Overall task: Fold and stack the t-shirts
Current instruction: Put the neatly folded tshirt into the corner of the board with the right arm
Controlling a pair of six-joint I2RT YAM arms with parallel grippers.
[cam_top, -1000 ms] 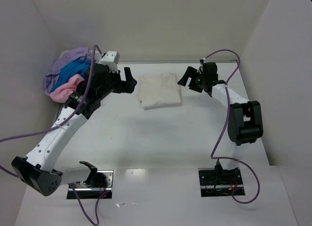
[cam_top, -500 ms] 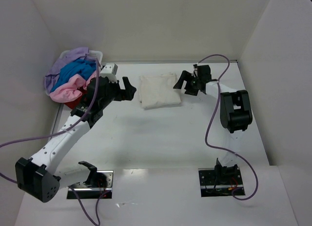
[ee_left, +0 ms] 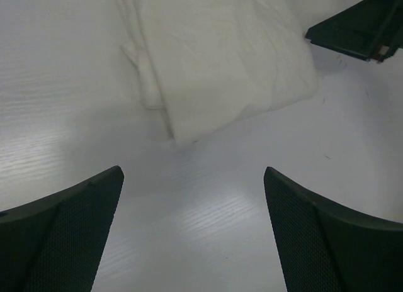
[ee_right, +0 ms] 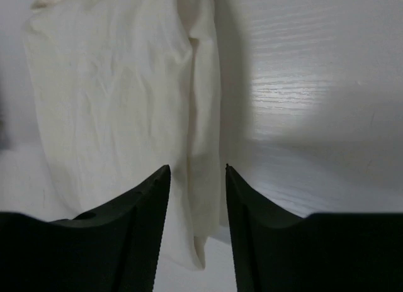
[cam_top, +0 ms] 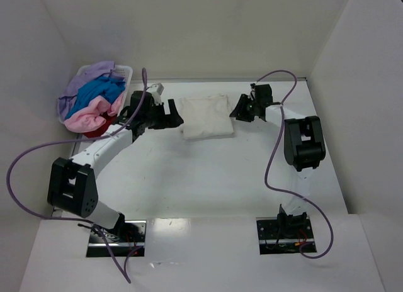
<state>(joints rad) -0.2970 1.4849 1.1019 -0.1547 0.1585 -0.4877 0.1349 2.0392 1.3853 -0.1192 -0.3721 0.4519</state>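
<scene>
The cream-white shirt (cam_top: 205,116) lies folded at the far middle of the table (cam_top: 208,179). The other shirts (cam_top: 94,100), lilac, blue, pink and red, sit heaped in the basket (cam_top: 128,69) at the far left.

The left gripper (cam_top: 175,116) is just beside the shirt's left edge, wide open and holding nothing. The right gripper (cam_top: 236,111) is over the right edge, its fingers only a little apart and not pinching cloth.

I think the first shirt is done, or getting a last tidy. The next move is probably to close the right gripper at the folded shirt's edge.

A second ago both grippers were farther out. Now both have come in close, and the shirt has not moved.
</scene>
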